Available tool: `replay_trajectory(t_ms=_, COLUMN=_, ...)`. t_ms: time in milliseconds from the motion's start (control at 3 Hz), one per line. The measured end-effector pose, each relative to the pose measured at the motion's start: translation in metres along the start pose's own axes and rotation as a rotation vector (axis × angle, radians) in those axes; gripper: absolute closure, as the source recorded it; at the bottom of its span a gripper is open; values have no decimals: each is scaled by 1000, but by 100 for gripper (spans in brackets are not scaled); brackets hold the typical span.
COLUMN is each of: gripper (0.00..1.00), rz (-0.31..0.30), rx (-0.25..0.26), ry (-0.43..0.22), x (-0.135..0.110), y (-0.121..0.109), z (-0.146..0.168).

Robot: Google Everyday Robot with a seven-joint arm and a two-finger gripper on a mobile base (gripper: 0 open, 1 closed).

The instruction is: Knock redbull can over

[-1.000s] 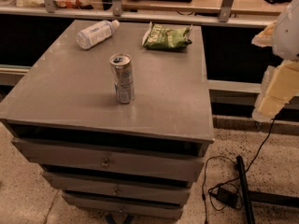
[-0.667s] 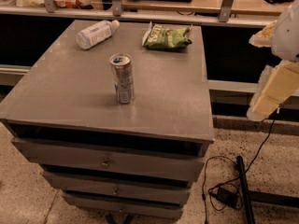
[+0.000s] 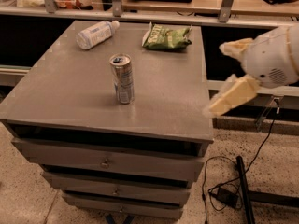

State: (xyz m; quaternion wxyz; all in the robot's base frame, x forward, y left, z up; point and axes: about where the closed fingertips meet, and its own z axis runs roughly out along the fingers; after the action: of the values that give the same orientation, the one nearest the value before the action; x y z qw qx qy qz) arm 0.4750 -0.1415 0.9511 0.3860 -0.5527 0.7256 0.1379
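The can (image 3: pixel 122 78) is shown upright at mid-surface (image 3: pixel 60 97); no knock is yet made. The gripper (image 3: pixel 216 78), jaws spread and empty, is held off the surface's right edge.

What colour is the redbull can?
Redbull can: silver and blue, camera view; hand hangs right of table.

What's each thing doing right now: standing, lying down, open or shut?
Can: standing upright.
Bottle: lying on its side, cap on.
Snack bag: lying flat.
Drawers: shut.
End effector: open, in the air by the right edge of the table, touching nothing.
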Motion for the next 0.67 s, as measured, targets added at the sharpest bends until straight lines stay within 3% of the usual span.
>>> replay_trajectory(t_ms=333, gripper=0, rz=19, rx=-40, ry=-183, x=-32, y=6, z=28)
replay_trajectory(t_ms=667, gripper=0, rz=21, rx=-49, ry=-208, x=-43, y=9, z=28)
